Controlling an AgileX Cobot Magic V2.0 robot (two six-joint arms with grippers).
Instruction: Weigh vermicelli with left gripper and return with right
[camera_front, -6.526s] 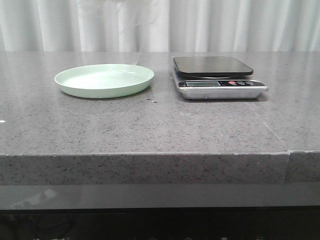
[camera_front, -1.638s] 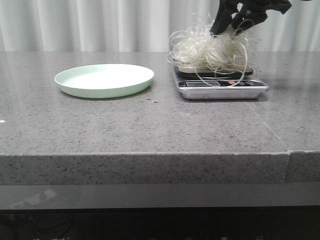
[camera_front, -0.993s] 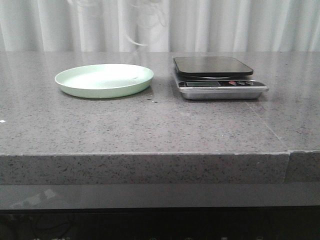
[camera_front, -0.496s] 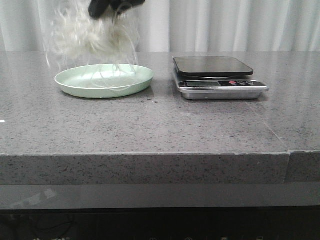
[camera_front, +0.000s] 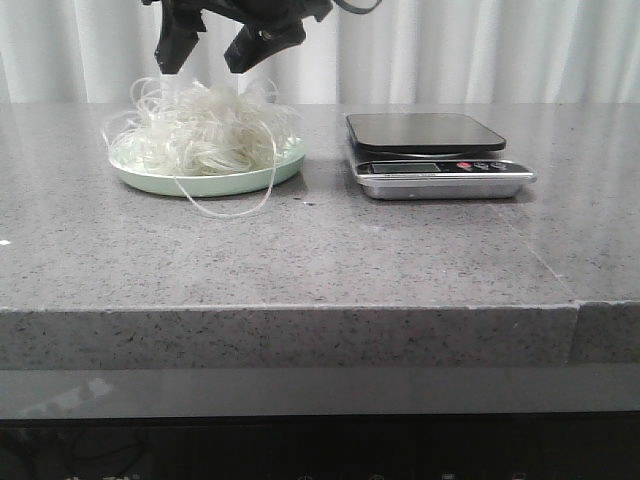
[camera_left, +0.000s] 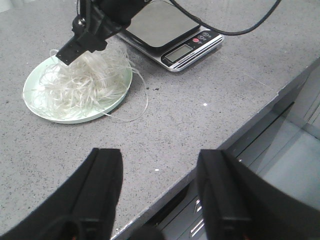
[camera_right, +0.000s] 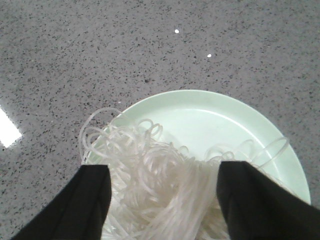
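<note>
The vermicelli, a fluffy white tangle, lies heaped on the pale green plate, with a few loops hanging over the front rim. My right gripper hovers just above the heap, open, holding nothing. In the right wrist view its dark fingers stand wide on either side of the vermicelli on the plate. My left gripper is open and empty over the table's front edge, well away from the plate and the vermicelli. The front view does not show it.
A kitchen scale with a bare black platform stands to the right of the plate; the left wrist view also shows the scale. The right arm's cable arcs above it. A white curtain hangs behind the grey stone table.
Half a second ago the right gripper held the vermicelli in the air above the plate. Now the vermicelli rests on the plate and the gripper is open above it.
</note>
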